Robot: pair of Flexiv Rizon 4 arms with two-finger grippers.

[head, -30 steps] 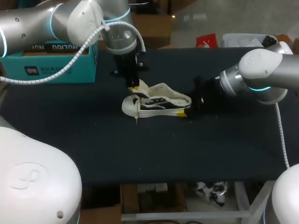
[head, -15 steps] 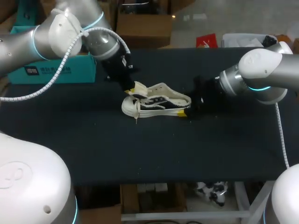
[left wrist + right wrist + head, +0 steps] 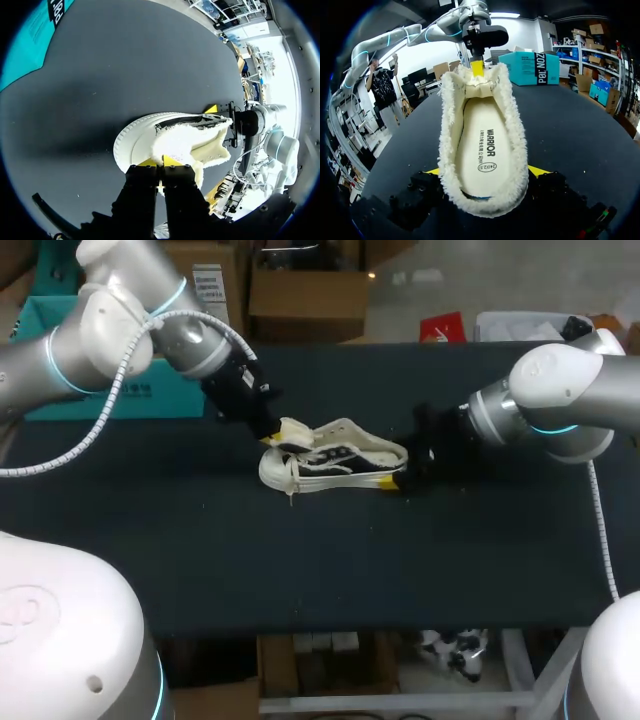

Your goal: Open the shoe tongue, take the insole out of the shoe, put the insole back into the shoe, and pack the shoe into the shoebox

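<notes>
Two grippers share one shoe (image 3: 335, 458) on the table (image 3: 300, 560). Well off to the shoe's left stands the teal shoebox (image 3: 120, 405), not yet needed. At the shoe's toe end the left gripper (image 3: 280, 428) is pinched closed on the fleecy tongue (image 3: 293, 430), probably to pull the mouth open. At the heel the right gripper (image 3: 403, 478) clasps the shoe from both sides to anchor it. Only the right wrist view shows the insole (image 3: 485, 145) lying inside.
</notes>
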